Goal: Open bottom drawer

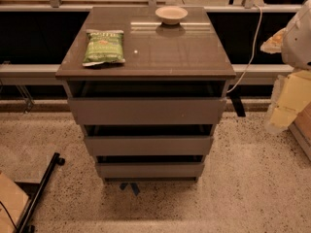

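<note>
The grey-brown cabinet (146,57) stands in the middle of the camera view with three handleless drawer fronts. The bottom drawer (149,170) is the lowest and smallest-looking front, just above the floor, with a dark gap over it. Its inside is hidden. The middle drawer front (148,145) and the tall top drawer front (147,111) sit above it. My white arm (299,35) comes in at the right edge. The pale yellowish gripper (286,106) hangs below it, well to the right of the cabinet, above the height of the cabinet top, touching nothing.
A green chip bag (103,46) and a pale bowl (171,14) lie on the cabinet top. A white cable (249,47) hangs at the right rear. A black pole (41,188) and cardboard (9,200) lie on the speckled floor at lower left. Blue tape (130,187) marks the floor.
</note>
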Available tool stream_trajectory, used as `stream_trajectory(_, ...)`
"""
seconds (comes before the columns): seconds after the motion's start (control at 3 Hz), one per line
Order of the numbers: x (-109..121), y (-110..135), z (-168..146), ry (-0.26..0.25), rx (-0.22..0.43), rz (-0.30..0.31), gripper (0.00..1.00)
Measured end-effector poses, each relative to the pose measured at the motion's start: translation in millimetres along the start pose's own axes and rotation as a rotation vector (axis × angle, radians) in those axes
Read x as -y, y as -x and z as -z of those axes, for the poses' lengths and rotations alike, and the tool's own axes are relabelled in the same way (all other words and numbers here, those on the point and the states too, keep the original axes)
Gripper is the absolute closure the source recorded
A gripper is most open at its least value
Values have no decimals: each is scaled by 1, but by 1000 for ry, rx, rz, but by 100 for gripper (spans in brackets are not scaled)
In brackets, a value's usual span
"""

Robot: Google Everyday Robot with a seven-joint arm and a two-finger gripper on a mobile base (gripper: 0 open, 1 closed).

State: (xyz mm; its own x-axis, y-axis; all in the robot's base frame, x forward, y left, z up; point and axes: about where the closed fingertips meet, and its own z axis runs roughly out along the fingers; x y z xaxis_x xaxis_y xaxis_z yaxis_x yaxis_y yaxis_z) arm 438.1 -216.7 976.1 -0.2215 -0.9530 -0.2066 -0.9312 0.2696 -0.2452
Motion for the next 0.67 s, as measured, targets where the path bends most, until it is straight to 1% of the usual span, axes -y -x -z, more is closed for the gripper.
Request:
stream_trajectory(0.33, 0, 0, 0, 0, 0, 0, 0)
stream_trajectory(0.67, -3, 7, -18, -9, -24, 42, 0)
